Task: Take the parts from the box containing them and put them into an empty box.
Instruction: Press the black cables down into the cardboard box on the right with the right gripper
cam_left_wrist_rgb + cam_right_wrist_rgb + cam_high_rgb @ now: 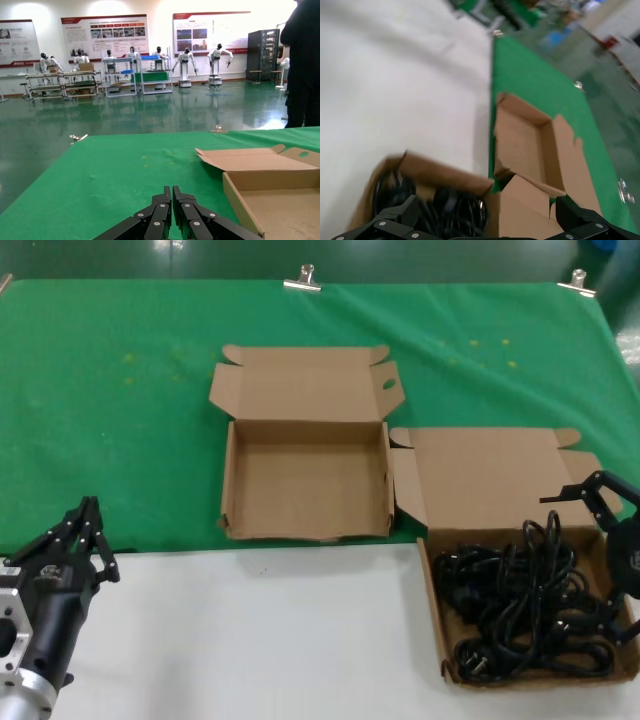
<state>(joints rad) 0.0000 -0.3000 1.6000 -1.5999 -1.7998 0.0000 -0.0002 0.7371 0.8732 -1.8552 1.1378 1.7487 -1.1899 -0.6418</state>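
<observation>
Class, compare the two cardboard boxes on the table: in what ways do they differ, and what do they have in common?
The box by the right gripper holds tangled black power cords; the middle box holds nothing. The cord box rests mostly on the white surface, the middle box on the green cloth. The cord box looks wider, the middle box squarer. Both are shallow, brown, with lids open.
</observation>
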